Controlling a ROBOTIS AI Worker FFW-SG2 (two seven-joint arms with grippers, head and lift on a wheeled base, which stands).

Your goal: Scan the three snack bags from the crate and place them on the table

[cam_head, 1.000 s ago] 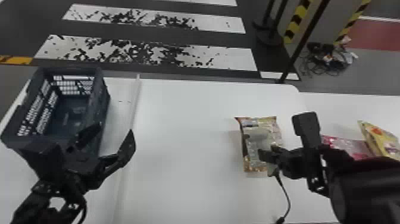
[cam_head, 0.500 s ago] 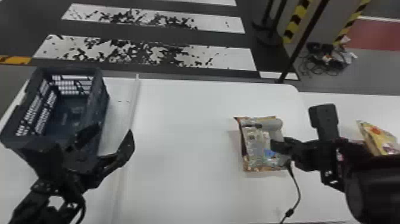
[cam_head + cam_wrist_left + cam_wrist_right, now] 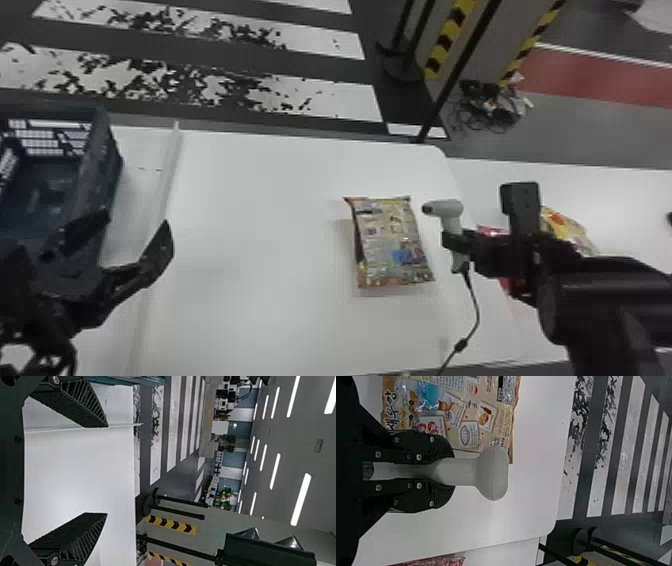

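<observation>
Korean lettering (image 3: 390, 408) (large) on snack bag (image 3: 455, 411)

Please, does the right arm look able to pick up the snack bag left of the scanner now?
Probably not: its fingers are closed around the scanner, so it would likely have to let go first. Nothing lies on the bag.

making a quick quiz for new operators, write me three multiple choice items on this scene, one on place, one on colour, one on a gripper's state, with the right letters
1. Where is the crate?
A) far right
B) far left
C) on the floor

2. What colour is the scanner?
A) red
B) yellow
C) grey

3. How is the left gripper?
A) open
B) shut on a bag
C) shut on a cable

1 B: it stands at the head view's left edge.
2 C: its grey body shows in the right gripper.
3 A: its fingers stand wide apart.
</observation>
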